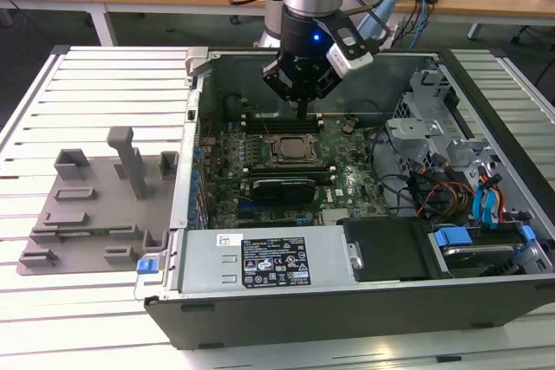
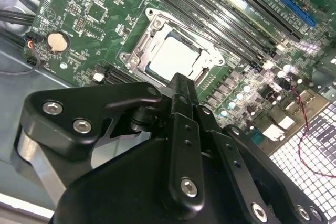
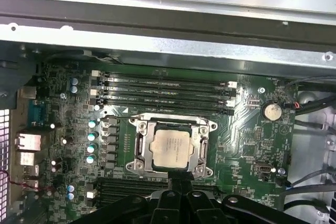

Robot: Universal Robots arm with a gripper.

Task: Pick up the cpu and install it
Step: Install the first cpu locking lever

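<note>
Here the jaws (image 2: 181,85) are pressed together, holding nothing, and hang just above the socket (image 3: 172,148). The cpu (image 3: 171,148) lies flat in that socket (silvery top up, seen in both wrist views), its edge just past the jaw tips. Beyond it run the memory slots (image 3: 165,90), then the case wall (image 1: 260,71). The case sits on a slatted bench (image 1: 95,93), beside a grey tray (image 1: 95,205).

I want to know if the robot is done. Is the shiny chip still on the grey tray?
No, the cpu lies inside the socket on the green motherboard, in the first wrist view.
</note>
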